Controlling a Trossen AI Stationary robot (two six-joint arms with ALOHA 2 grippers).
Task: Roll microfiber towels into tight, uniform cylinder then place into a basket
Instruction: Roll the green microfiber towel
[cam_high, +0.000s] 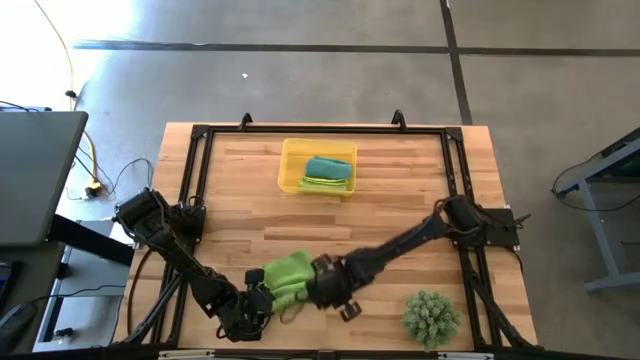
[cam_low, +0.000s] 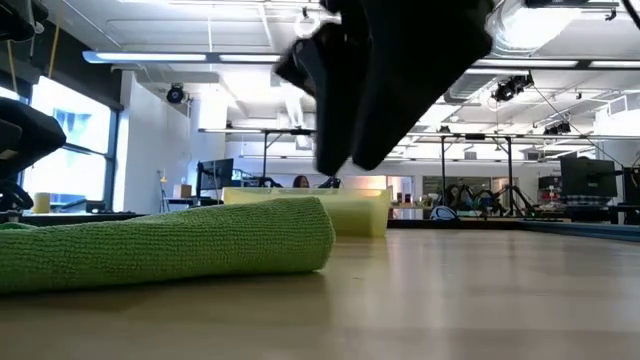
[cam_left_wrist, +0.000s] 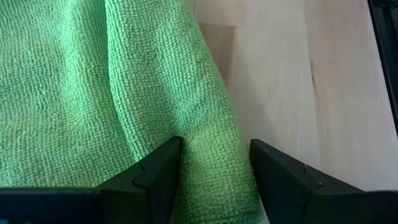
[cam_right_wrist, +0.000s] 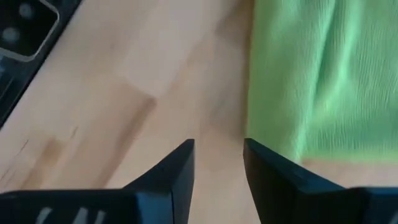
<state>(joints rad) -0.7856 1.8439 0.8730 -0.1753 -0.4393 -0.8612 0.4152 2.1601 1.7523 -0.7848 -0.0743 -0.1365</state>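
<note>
Lying on the wooden bench (cam_high: 400, 215) near its front edge: a lime-green microfiber towel (cam_high: 285, 272), loosely folded over, one rounded fold facing the low camera (cam_low: 180, 245). Pinching a fold at that towel's edge: the left gripper (cam_left_wrist: 214, 171), at the towel's left end in the high view (cam_high: 262, 297), its two dark fingers (cam_left_wrist: 155, 171) standing either side of the raised ridge of cloth, touching it. Hovering at the towel's other end: the right gripper (cam_high: 335, 290), shown in its wrist view (cam_right_wrist: 217, 165) with fingers a small way apart, gripping nothing, bare wood between them and the green cloth just beside. Sitting well apart at the bench's far side: the translucent yellow basket (cam_high: 292, 150), already holding a teal towel (cam_high: 328, 167) with a second lime-green towel (cam_high: 322, 183) just beside it, touching. Standing at the front right corner of the bench: a spiky green ball-shaped plant (cam_high: 431, 317), clear of both arms.
</note>
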